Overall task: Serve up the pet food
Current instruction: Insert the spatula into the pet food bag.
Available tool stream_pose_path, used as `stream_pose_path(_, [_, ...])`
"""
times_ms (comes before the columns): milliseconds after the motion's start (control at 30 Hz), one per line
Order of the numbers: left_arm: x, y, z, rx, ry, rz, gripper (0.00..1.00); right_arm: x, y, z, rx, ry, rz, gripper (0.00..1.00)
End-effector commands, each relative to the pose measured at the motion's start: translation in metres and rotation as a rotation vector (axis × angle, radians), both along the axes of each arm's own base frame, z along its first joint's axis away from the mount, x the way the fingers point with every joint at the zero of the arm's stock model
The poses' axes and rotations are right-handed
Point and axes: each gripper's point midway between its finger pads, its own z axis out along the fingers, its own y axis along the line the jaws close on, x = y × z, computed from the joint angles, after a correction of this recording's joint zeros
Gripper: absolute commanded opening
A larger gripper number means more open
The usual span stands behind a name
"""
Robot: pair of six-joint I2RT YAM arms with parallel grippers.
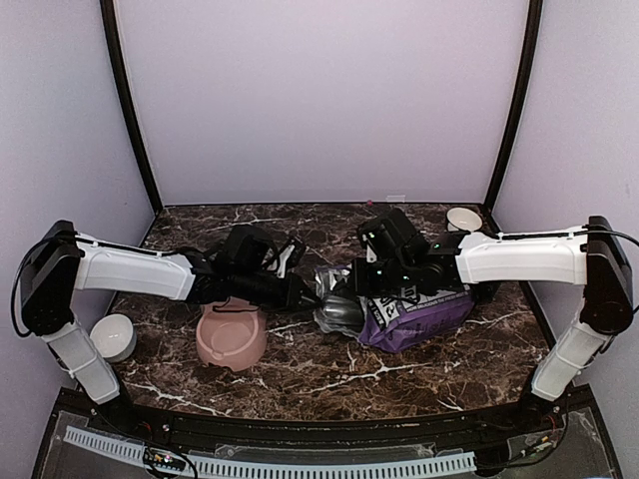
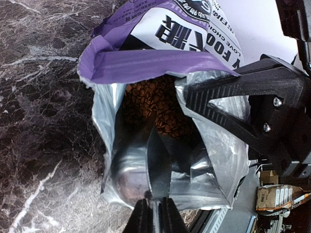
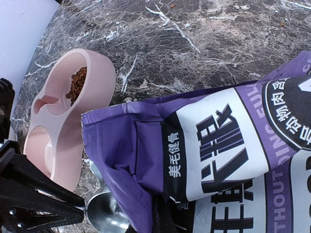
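L gripper [image 2: 154, 209] nearly shut, pinching metal scoop [image 2: 158, 165] by its handle inside the bag [image 2: 146, 63] mouth, kibble [image 2: 155, 104] just ahead. R gripper [image 2: 199, 97] clamped tight on bag lip.

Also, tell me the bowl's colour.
The bowl is plain pink; the right wrist view shows it best.

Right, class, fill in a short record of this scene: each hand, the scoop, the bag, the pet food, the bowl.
bag: purple and white, lying open
scoop: metal, in the bag's mouth
pink bowl: two compartments, beside the bag
pet food: in the bag; some in one bowl compartment
left hand: shut on the scoop handle
right hand: shut on the bag's open edge
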Motion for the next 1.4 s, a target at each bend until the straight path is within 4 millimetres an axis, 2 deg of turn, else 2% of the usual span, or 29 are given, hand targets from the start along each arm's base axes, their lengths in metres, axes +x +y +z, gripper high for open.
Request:
stream_pose_path(0, [0.007, -0.010, 0.008, -0.010, -0.041, -0.002, 0.00, 0.002, -0.003, 0.012, 0.016, -0.038, -0.019, 0.00])
stream_pose_path(533, [0.005, -0.018, -0.026, 0.018, 0.021, -0.024, 0.00, 0.002, -0.003, 0.010, 0.018, -0.036, -0.017, 0.00])
stream_pose_path(900, [0.003, -0.035, -0.037, -0.060, 0.056, -0.064, 0.00, -0.003, 0.001, 0.007, 0.047, -0.013, 0.000, 0.00])
stream_pose_path(1367, [0.005, -0.047, -0.046, -0.114, 0.075, -0.089, 0.00, -0.006, -0.001, 0.000, 0.038, -0.002, -0.004, 0.00])
